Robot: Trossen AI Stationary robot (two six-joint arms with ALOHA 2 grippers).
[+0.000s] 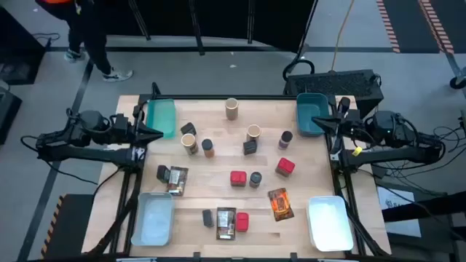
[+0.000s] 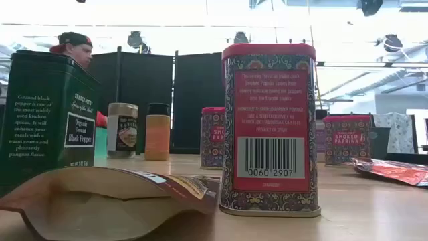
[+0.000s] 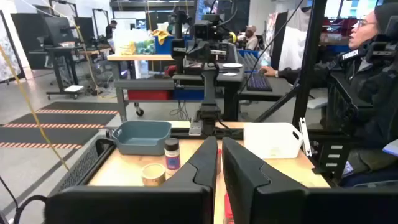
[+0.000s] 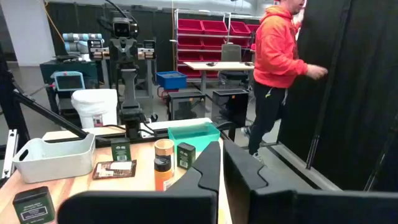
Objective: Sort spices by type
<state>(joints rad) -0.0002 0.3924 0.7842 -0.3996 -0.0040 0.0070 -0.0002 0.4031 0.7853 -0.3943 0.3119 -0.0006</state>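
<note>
Red tin [image 2: 269, 127] and brown packet [image 2: 114, 201] up close, bins [image 1: 162, 116] bare.

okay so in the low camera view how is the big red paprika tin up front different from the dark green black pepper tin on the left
The red paprika tin is red with patterned borders; the black pepper tin is dark green and plain. The red paprika tin shows a barcode; the black pepper tin shows a white product label and small text. The red paprika tin stands fully in view, while a brown packet lies across the black pepper tin's base. Both stand upright on the table.
</note>
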